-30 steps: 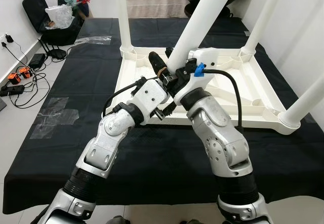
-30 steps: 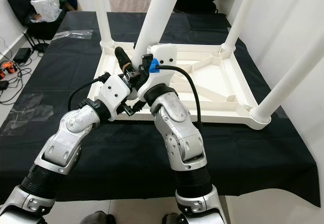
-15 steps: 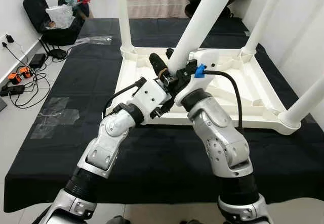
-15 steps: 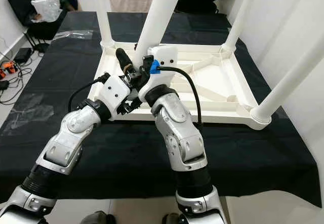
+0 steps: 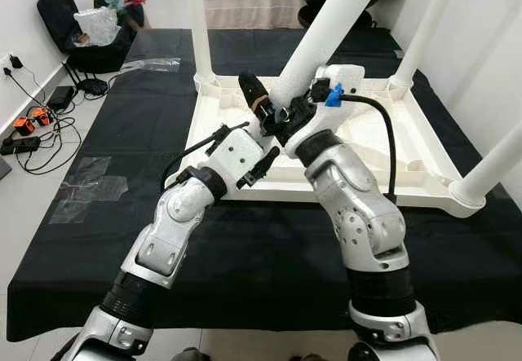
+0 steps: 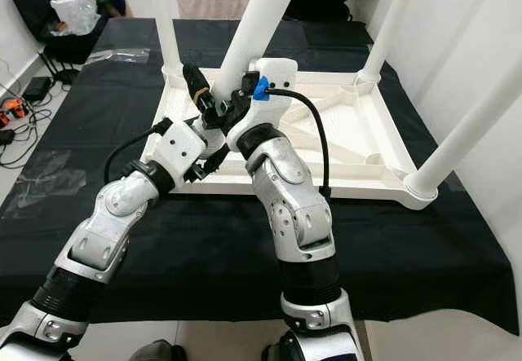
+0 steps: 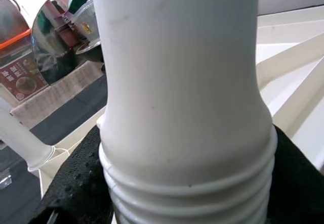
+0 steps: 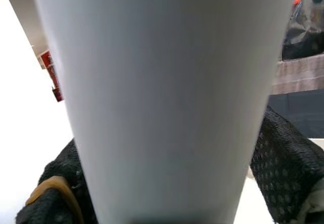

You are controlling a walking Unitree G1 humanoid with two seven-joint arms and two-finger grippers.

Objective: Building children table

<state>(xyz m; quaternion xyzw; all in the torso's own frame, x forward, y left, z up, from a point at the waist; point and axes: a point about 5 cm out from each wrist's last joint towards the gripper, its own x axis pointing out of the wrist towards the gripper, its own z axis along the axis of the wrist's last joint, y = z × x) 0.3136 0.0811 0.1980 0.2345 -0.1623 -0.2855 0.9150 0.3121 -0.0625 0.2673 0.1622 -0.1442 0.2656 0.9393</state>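
A white children's table (image 5: 383, 191) lies upside down on a black cloth. Three white legs stand in its corners: back left (image 5: 196, 27), back right (image 5: 430, 23) and front right (image 5: 499, 159). A fourth, loose leg (image 5: 326, 31) leans tilted over the front left part of the table. My left gripper (image 5: 263, 107) is shut on its lower end; in the left wrist view the threaded end (image 7: 187, 183) sits between the black fingers (image 7: 76, 183). My right gripper (image 5: 295, 110) is shut on the shaft (image 8: 172, 97) just above, black fingers (image 8: 278, 158) on either side.
The black cloth (image 5: 122, 133) covers the worktable under the children's table. A black bag with clothes (image 5: 94, 31) stands at the back left. Cables and orange tools (image 5: 33, 125) lie by the left wall. A white wall (image 5: 489, 43) is close on the right.
Both grippers still hold the loose leg about where it was. The table has not moved.
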